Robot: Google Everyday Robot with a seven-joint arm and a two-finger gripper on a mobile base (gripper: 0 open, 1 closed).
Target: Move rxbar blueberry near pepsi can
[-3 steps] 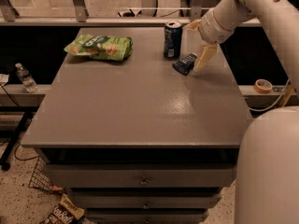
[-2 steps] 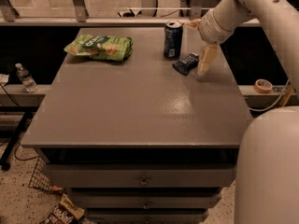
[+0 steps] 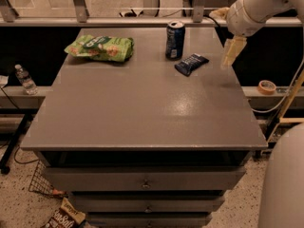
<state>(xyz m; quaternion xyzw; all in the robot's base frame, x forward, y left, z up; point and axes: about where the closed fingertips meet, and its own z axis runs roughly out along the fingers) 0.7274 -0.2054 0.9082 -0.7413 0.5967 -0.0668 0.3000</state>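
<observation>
I see the bag (image 3: 100, 47) at the table's (image 3: 142, 113) back left. The can (image 3: 175, 40) stands upright, with the bar (image 3: 191, 63) lying flat just beside it, front-right. My gripper (image 3: 232, 52) hangs above the right edge, and it is released.

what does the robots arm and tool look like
The arm is smooth, white and rounded, with a thick cylindrical wrist. The tool, hanging at the table's right edge, right of the rxbar blueberry, is pale yellowish and narrow. No markings show.

Matt table (image 3: 142, 113) w/ sheen, glossy rxbar blueberry (image 3: 191, 63), metal pepsi can (image 3: 175, 41), pale plastic gripper (image 3: 231, 56) at right edge.
</observation>
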